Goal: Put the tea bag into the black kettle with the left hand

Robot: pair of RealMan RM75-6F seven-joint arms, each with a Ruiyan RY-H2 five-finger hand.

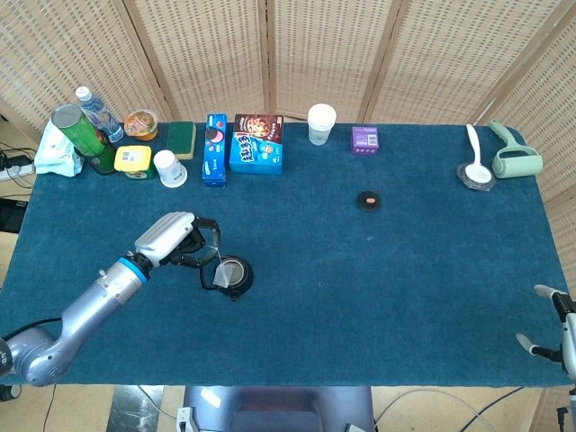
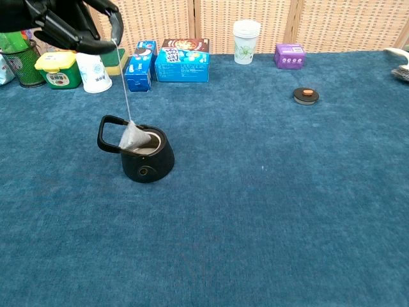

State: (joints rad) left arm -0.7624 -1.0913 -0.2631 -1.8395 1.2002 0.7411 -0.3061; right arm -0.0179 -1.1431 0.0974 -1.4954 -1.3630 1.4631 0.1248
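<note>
The black kettle (image 1: 233, 277) (image 2: 147, 156) stands lidless on the blue cloth at the left. My left hand (image 1: 176, 241) (image 2: 71, 23) hovers above and left of it, pinching the tea bag's string. The pale tea bag (image 1: 221, 275) (image 2: 131, 137) hangs on that string at the kettle's left rim, between the opening and the handle, partly over the mouth. My right hand (image 1: 551, 335) shows only at the table's lower right edge, fingers apart, holding nothing.
The kettle's lid (image 1: 369, 201) (image 2: 306, 95) lies mid-table. Along the far edge stand a white cup (image 2: 94, 71), a yellow tub (image 2: 57, 69), a green sponge (image 1: 182, 137), blue boxes (image 2: 183, 61), a paper cup (image 2: 246, 32) and a purple box (image 2: 289, 55). A spoon and roller (image 1: 515, 160) lie at far right.
</note>
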